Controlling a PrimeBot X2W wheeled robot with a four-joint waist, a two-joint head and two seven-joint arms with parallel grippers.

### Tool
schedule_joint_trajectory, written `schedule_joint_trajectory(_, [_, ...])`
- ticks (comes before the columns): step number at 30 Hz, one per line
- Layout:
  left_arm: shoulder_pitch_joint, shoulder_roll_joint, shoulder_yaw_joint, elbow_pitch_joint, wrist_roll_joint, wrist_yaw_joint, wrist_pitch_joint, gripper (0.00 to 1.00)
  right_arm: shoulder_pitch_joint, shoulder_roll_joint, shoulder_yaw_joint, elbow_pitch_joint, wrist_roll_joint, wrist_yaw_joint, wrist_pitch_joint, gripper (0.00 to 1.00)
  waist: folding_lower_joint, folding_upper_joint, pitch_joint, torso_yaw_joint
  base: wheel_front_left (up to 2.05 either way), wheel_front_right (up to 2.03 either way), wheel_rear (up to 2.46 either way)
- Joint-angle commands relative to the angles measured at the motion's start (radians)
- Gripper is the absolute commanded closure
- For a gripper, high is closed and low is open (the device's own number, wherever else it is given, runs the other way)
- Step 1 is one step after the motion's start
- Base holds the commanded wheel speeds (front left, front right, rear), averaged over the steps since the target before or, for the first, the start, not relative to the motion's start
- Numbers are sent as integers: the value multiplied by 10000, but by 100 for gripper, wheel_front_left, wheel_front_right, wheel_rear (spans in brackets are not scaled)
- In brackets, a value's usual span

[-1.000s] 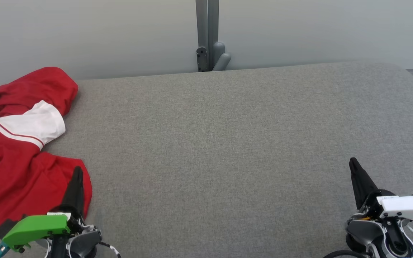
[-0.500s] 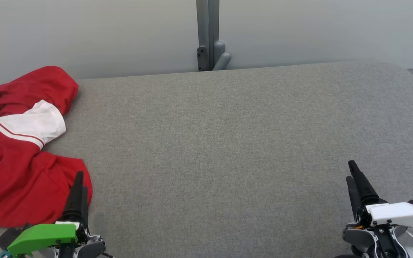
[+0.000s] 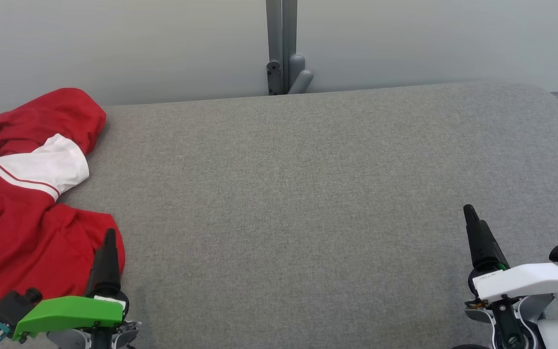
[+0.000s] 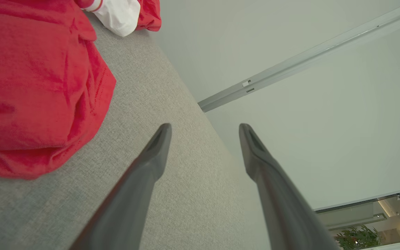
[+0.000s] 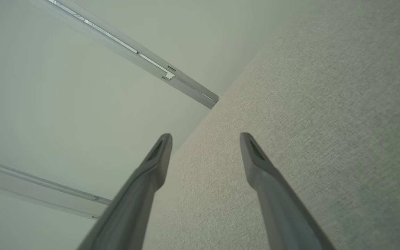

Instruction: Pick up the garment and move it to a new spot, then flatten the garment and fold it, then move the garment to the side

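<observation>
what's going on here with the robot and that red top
A two-armed robot faces a grey padded surface with a crumpled red and white garment lying at its left end. Nothing is held. The left gripper sits beside the garment's near edge with its fingers spread, not gripping it. The right gripper is open over bare fabric far to the right. The garment has not yet been flattened or folded.
</observation>
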Motion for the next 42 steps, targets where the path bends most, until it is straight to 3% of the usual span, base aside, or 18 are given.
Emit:
schedule_joint_trajectory(1, [-74, 118, -40, -170, 484, 27, -79, 0, -29, -64, 10, -239, -409, 4, -106, 0, 0, 0, -1, 2, 0, 0, 0])
schedule_joint_trajectory(14, [151, 190, -218, -193, 2742, -8, -557, 0, 110, -74, 181, -344, -2809, 4, -593, 0, 0, 0, 4, -5, 0, 0, 0])
schedule_joint_trajectory(42, [532, 87, -209, -398, 6209, -110, -1394, 0, 413, -91, 277, -347, -6774, 5, -1445, 0, 0, 0, -15, 24, 0, 0, 0])
